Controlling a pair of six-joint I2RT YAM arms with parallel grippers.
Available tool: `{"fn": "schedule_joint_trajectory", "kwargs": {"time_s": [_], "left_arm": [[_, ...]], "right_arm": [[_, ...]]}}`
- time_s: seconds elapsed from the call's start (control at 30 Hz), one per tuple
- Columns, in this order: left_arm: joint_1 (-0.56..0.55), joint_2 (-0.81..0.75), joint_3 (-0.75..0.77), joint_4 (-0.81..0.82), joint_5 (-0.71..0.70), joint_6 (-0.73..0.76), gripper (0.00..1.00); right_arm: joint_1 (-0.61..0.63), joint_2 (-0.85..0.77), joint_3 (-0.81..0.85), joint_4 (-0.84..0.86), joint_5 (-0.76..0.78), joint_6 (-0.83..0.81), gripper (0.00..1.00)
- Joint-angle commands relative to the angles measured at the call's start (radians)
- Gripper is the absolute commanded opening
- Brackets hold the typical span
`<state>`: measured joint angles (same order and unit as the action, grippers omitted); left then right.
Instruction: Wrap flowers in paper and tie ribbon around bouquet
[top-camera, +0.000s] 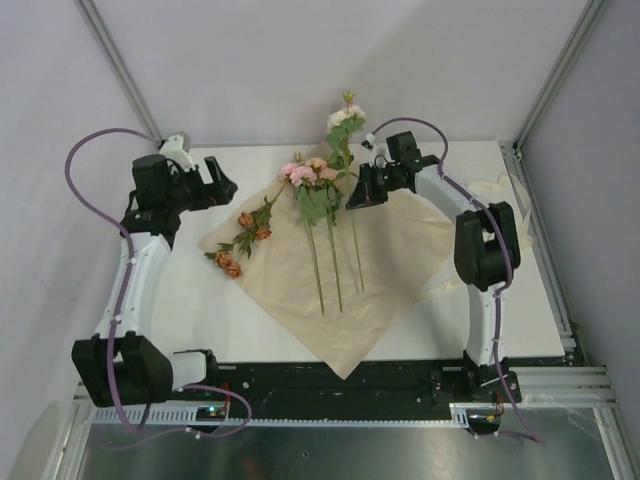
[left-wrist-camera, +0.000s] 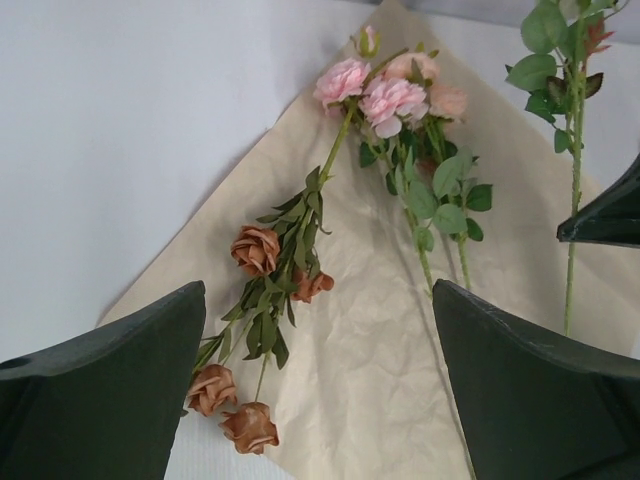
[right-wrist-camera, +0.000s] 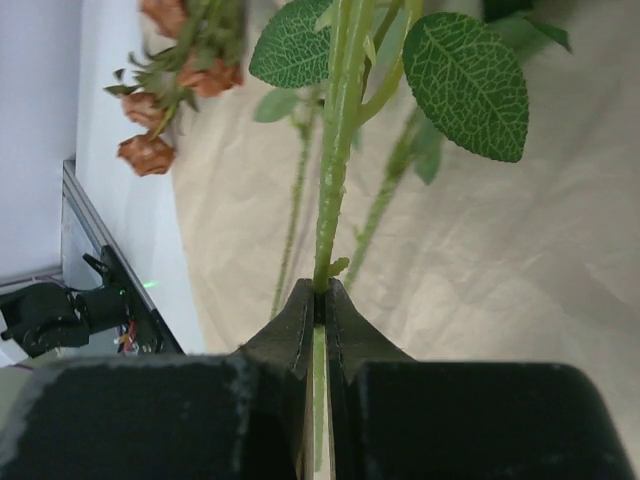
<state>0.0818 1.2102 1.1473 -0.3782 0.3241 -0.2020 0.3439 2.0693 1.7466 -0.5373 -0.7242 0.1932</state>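
left fingers spread wide, holding nothing, hovering beside the paper's left corner; left arm rises from its base, elbow high, wrist aimed in at the blooms
paper lies flat on the counter as a diamond, one corner toward the bases. Looks thin, light and easily creased, so hard to pinch flat; I'd take it at a corner or edge
flowers: orange sprig lies across the paper's left corner, lowest heads at the edge. Pink sprig sits near the middle, stems running down the sheet. All probably light, with thin springy stems and soft heads; grip bare stem below the leaves, never the blooms
right fingers clenched on the stem of the cream sprig, just under a leaf; its bloom sticks out past the paper's far corner. Right arm arcs in from the right, elbow high, wrist pointing left
pale strip at the counter's right edge looks like the ribbon; likely limp and slippery
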Motion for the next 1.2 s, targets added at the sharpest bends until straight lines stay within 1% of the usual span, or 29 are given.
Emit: {"fn": "schedule_joint_trajectory", "kwargs": {"time_s": [0.0,0.17,0.33,0.47,0.6,0.7,0.77,0.87,1.0,1.03,1.17], "left_arm": [[0.006,0.058,0.049,0.01,0.021,0.065,1.0],[-0.005,0.168,0.079,-0.008,-0.013,0.11,0.98],[-0.057,0.288,0.124,-0.037,-0.048,0.186,0.96],[-0.124,0.398,0.163,-0.057,-0.074,0.253,0.96],[-0.166,0.517,0.217,-0.07,-0.1,0.299,0.92],[-0.19,0.598,0.265,-0.092,-0.12,0.338,0.89],[-0.205,0.645,0.292,-0.105,-0.148,0.356,0.87],[-0.224,0.705,0.33,-0.118,-0.199,0.368,0.85],[-0.231,0.77,0.38,-0.15,-0.253,0.37,0.78],[-0.231,0.782,0.392,-0.159,-0.262,0.373,0.75],[-0.231,0.822,0.435,-0.196,-0.308,0.379,0.55]], "right_arm": [[-0.024,0.091,0.066,0.081,-0.018,0.059,0.0],[-0.025,0.168,0.072,0.122,-0.027,0.09,0.0],[-0.027,0.22,0.064,0.136,-0.066,0.122,0.0],[-0.028,0.243,0.066,0.136,-0.091,0.153,0.11],[-0.026,0.246,0.047,0.134,-0.124,0.197,0.13],[-0.019,0.248,0.042,0.114,-0.133,0.185,0.15],[-0.019,0.256,0.048,0.098,-0.125,0.176,0.24],[-0.028,0.268,0.059,0.076,-0.103,0.166,0.4],[-0.034,0.28,0.081,0.019,-0.082,0.136,0.52],[-0.035,0.278,0.082,0.008,-0.076,0.127,0.56],[-0.036,0.251,0.078,-0.036,-0.049,0.09,0.66]]}}
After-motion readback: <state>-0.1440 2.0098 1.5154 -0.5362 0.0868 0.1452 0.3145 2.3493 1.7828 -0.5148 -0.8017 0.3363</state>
